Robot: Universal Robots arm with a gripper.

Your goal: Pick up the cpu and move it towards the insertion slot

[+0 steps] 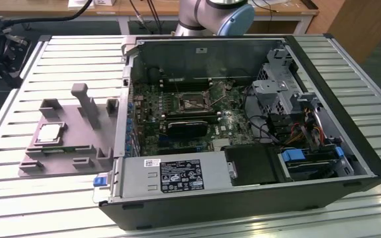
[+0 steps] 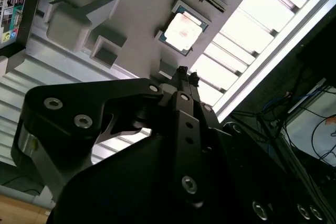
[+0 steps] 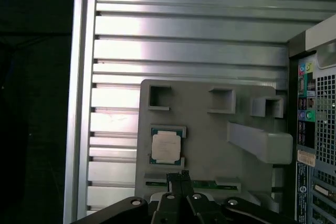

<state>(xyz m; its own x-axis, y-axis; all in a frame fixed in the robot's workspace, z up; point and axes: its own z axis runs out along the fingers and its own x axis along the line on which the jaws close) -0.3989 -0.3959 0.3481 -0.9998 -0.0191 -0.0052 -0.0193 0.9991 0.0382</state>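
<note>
The cpu (image 1: 50, 133) lies flat in a square pocket of a grey fixture (image 1: 78, 144), at the exterior view's left of the open computer case. Its silvery top also shows in both wrist views (image 3: 166, 146) (image 2: 181, 28). The insertion slot (image 1: 192, 102) is the metal-framed square socket on the motherboard inside the case. My gripper (image 3: 178, 178) hovers above the fixture, a short way from the cpu and over the fixture's edge. Its two fingertips (image 2: 181, 72) are pressed together with nothing between them, well clear of the chip.
A narrow green memory stick (image 1: 51, 150) lies in the fixture beside the cpu. A tall grey post (image 1: 85, 104) rises from the fixture. The case walls (image 1: 127, 99) ring the motherboard, with a black block (image 1: 185, 128) just below the socket. The slatted metal table (image 1: 18, 198) carries everything.
</note>
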